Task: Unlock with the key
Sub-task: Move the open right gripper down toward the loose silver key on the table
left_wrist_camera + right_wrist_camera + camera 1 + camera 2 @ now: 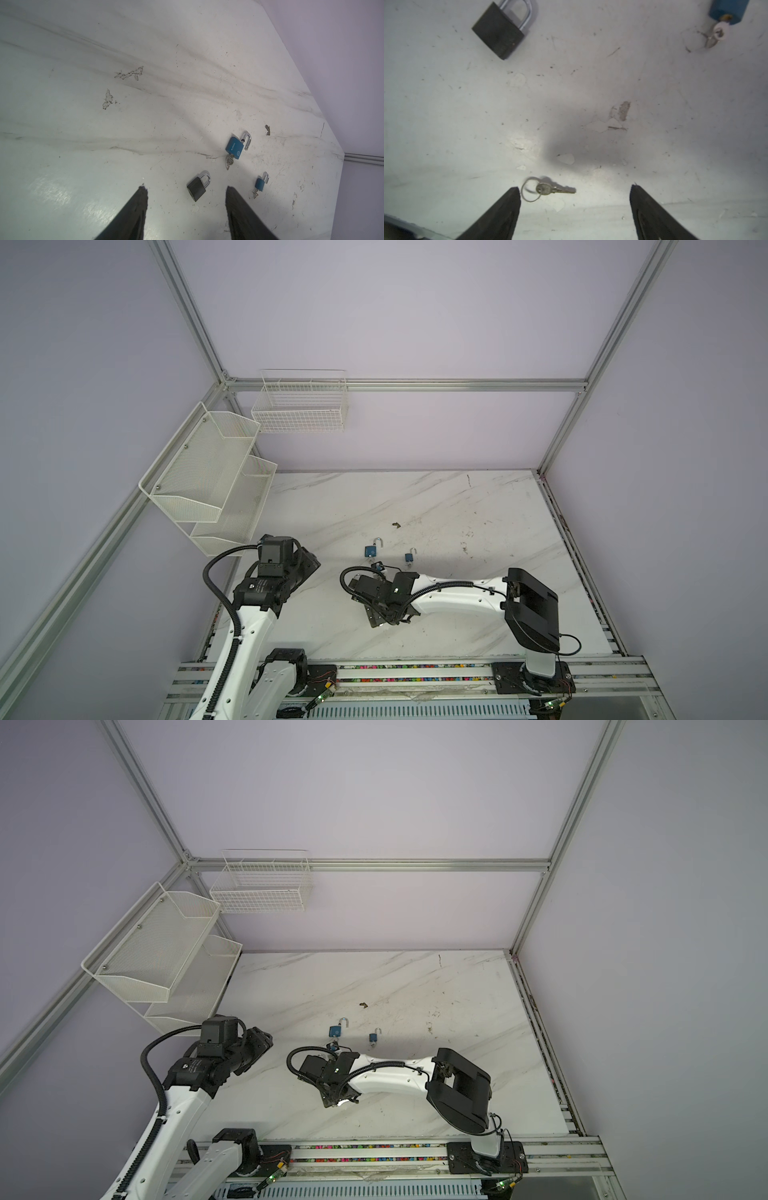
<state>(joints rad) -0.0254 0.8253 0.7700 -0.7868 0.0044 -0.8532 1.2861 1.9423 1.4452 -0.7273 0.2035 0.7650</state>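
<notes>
Aluminium rail point(415, 681) fronts scuffed marble tabletop point(415, 506), lilac walls point(395, 315) around.

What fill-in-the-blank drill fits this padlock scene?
The shut padlock is coloured ___.
The large blue padlock and small blue padlock have ___ shackles.
The loose key, by the right gripper, carries a ___.
Missing: black; open; ring.

Black padlock point(197, 189) (shackle point(208, 179) shut) lies before spread gripper point(186, 188).
</notes>
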